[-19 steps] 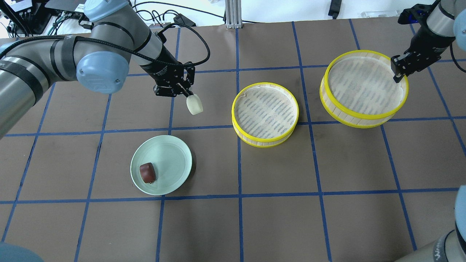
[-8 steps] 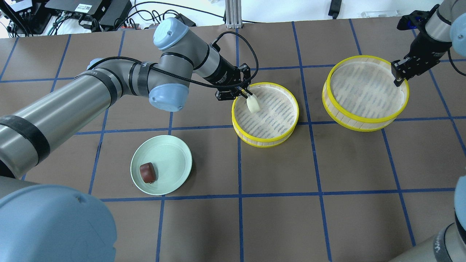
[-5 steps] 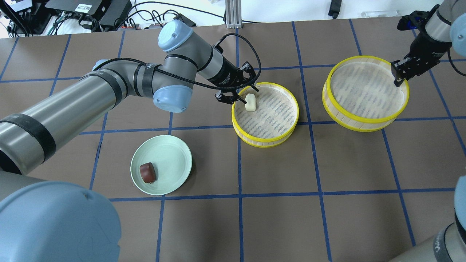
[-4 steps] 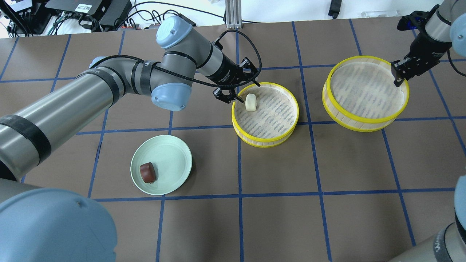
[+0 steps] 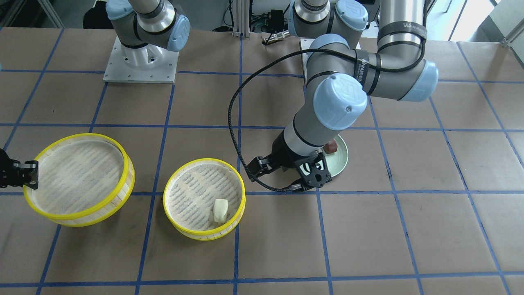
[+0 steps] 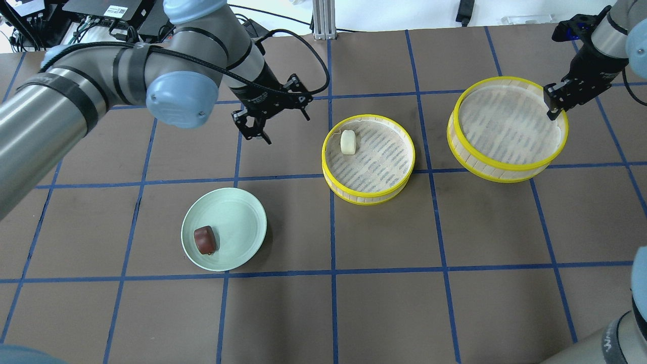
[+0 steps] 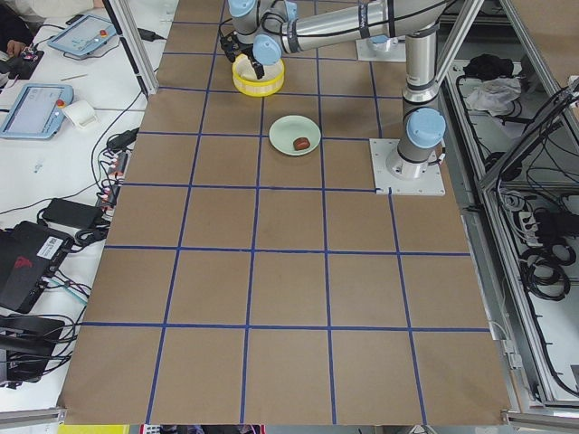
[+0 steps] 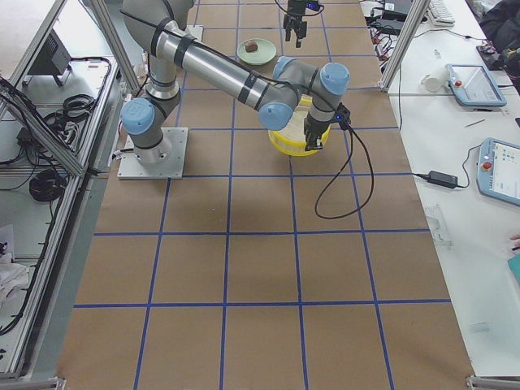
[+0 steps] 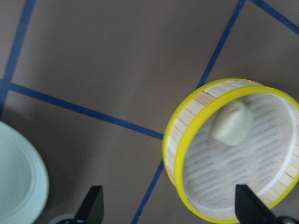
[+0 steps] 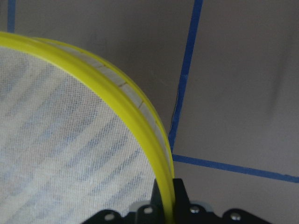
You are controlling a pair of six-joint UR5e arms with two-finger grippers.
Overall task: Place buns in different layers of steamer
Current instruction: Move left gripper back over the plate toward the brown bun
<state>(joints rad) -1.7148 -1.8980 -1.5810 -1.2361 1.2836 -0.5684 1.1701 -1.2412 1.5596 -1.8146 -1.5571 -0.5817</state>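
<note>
The creamy white bun (image 6: 348,141) lies inside the middle steamer layer (image 6: 399,177), near its far-left rim; it also shows in the front view (image 5: 220,210) and the left wrist view (image 9: 232,122). The dark reddish-brown bun (image 6: 205,239) sits on the pale green plate (image 6: 247,222). My left gripper (image 6: 285,129) is open and empty, hovering over the table to the left of the middle layer. My right gripper (image 6: 553,103) is shut on the yellow rim of the second, empty steamer layer (image 6: 485,162) at the far right; the pinched rim shows in the right wrist view (image 10: 166,186).
The table is brown paper with a grid of blue tape. The plate (image 5: 342,157) is partly hidden behind the left arm in the front view. Cables and electronics lie beyond the far table edge.
My left gripper carried the white bun into the middle layer, opened and let it go, then drew back to the left. The right gripper stayed shut on the other layer's rim.
</note>
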